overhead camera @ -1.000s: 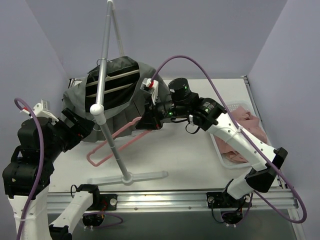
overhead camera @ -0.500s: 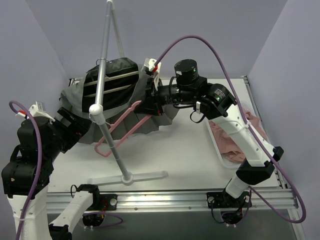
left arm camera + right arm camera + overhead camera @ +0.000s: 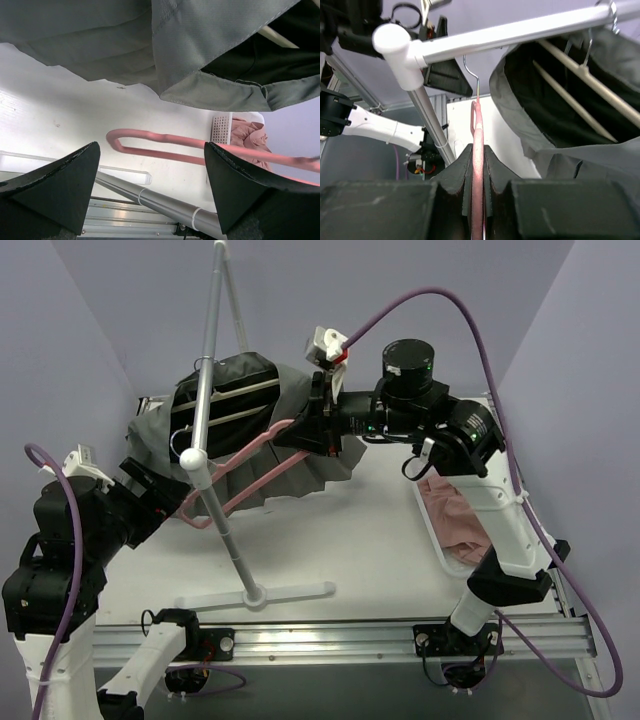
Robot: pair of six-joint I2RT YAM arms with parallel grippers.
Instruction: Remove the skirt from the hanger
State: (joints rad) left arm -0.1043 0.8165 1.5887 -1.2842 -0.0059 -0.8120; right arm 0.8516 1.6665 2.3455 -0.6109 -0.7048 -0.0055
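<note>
Just beside the grey skirt (image 3: 232, 400), the right gripper (image 3: 478, 156) clamps the pink hanger (image 3: 478, 127); left gripper (image 3: 150, 172) spread below

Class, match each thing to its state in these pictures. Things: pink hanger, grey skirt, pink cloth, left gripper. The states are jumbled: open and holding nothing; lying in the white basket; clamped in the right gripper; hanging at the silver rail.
Things:
1. pink hanger
2. grey skirt
3. pink cloth
4. left gripper

States:
A. open, holding nothing
B. lying in the white basket
C. clamped in the right gripper
D. hanging at the silver rail

Pairs: 1-C, 2-D, 3-B, 4-A
</note>
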